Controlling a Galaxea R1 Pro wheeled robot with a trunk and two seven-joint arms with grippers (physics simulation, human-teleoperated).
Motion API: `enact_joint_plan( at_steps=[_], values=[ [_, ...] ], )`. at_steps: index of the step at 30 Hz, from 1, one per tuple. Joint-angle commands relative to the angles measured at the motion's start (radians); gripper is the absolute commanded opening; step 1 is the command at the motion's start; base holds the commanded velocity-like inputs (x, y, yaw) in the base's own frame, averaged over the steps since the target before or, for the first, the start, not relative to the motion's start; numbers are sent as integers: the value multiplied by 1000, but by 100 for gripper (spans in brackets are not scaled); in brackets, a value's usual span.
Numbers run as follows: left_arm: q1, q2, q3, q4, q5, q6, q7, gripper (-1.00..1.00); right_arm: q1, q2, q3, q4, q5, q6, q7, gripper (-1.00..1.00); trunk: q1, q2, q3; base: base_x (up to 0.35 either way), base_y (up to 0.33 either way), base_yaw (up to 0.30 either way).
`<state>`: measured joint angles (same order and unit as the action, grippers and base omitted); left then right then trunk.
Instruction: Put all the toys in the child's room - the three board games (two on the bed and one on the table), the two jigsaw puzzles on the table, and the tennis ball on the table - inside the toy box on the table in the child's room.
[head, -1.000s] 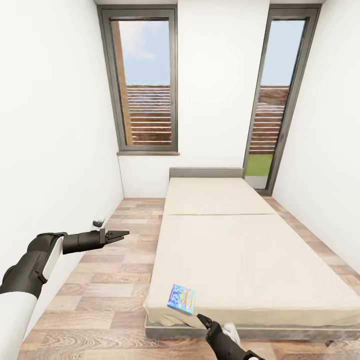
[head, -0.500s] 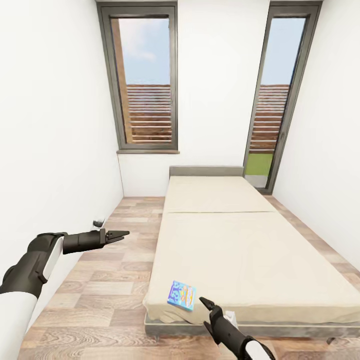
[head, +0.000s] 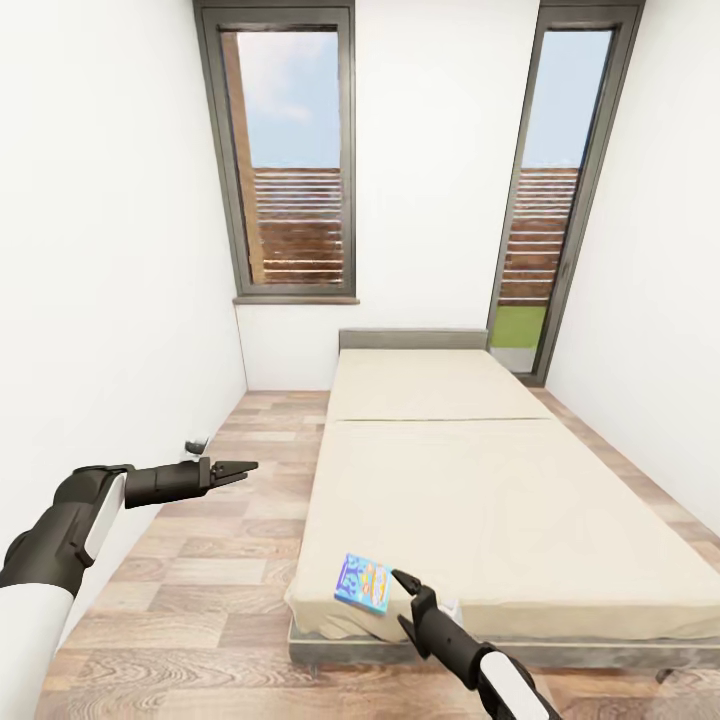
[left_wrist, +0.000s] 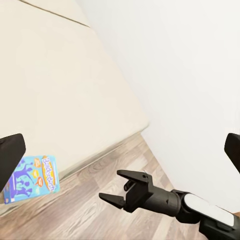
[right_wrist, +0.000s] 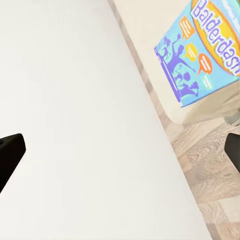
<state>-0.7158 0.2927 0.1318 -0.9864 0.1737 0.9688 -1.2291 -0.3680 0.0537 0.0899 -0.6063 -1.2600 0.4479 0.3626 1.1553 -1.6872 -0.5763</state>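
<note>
In the head view, the blue board game (head: 363, 583) was seen lying flat on the near corner of the bed (head: 500, 500), just beside and slightly ahead of the right tool (head: 404, 604), whose jaws were spread open with nothing between them; the left tool (head: 236, 468) was held well apart over the floor, so the right arm was judged the nearer. In the left wrist view, the box (left_wrist: 31, 178) was shown facing up, its long axis running roughly along the bed's edge, with the open right tool (left_wrist: 117, 188) close by. In the right wrist view, the box (right_wrist: 207, 55) lay off at the upper right, not between the widely parted fingertips (right_wrist: 10, 150).
</note>
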Motion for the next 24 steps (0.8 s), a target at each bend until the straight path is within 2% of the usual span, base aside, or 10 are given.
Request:
enact_joint_plan(
  at_steps=[1, 14, 24],
  values=[
    [-1, 0, 0, 0, 3, 7, -1, 100, -2, 0, 1, 0, -6, 2, 1, 100, 4, -8, -4, 0, 0, 0],
    [-1, 0, 0, 0, 3, 7, -1, 100, -5, -3, -4, 4, -6, -4, 1, 100, 54, -99, -45, 0, 0, 0],
    [-1, 3, 0, 0, 3, 7, -1, 100, -5, -9, -4, 12, -5, -3, 1, 100, 54, -99, -45, 0, 0, 0]
  ],
)
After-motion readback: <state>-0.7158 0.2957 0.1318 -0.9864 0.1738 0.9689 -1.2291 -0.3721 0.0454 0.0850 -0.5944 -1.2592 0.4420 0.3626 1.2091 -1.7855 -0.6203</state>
